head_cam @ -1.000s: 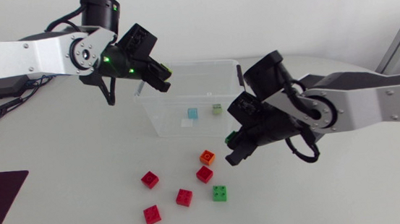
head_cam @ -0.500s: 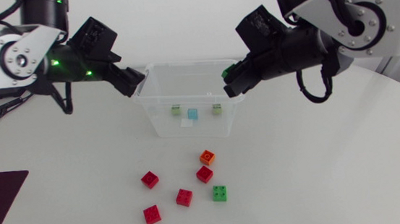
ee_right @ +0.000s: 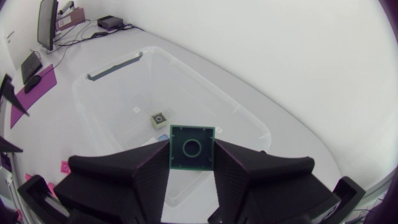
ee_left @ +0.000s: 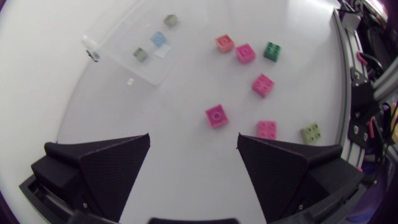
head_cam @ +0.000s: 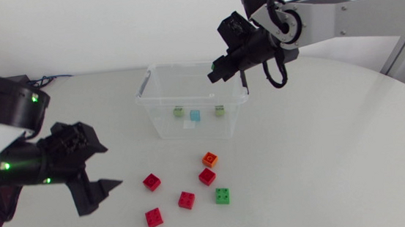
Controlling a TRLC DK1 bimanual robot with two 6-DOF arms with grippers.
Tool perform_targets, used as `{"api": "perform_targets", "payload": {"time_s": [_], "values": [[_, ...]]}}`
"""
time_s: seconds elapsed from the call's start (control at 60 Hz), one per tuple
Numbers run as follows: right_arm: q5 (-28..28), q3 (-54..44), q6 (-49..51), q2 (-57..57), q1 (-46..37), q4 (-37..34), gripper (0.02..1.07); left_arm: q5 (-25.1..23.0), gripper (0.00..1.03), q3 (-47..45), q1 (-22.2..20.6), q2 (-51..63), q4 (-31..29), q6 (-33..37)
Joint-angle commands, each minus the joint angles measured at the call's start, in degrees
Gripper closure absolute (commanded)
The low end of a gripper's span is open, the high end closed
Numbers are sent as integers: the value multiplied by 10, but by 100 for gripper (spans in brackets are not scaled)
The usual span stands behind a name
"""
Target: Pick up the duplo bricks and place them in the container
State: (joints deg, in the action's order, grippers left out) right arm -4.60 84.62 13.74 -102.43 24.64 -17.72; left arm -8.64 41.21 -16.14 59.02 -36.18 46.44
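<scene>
The clear container (head_cam: 167, 127) lies directly under our right gripper (head_cam: 219, 72), with its open top facing up. The gripper is clamped on a square green brick (ee_right: 192, 147), which hangs flat over the interior, so we judge that release needs only opening. Beneath and ahead of it on the floor rest a pale green brick (head_cam: 178, 112), a blue brick (head_cam: 194, 115) and a second green one (head_cam: 219, 110). Our left gripper (ee_left: 193, 137), with its fingers wide apart and empty, is the nearer to the loose bricks. A red brick (ee_left: 216, 116) lies just ahead of its gap.
</scene>
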Motion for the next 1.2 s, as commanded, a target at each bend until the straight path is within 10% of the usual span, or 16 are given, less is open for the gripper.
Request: {"api": "perform_targets", "payload": {"time_s": [0.0,0.117,0.45,1.0,1.183], "values": [[4,30,13,-39,-9,8,67,7,6,-50,-21,-28,-27,26],[19,41,17,-52,-10,8,16,20,6,-65,-35,-37,-68,14],[20,-63,25,72,22,-5,15,73,7,-97,-144,-8,-146,-105],[15,-261,112,196,100,-39,16,93,22,-107,-146,137,-145,-110],[2,-297,147,196,117,-47,16,92,65,-99,-155,180,-143,-110]]}}
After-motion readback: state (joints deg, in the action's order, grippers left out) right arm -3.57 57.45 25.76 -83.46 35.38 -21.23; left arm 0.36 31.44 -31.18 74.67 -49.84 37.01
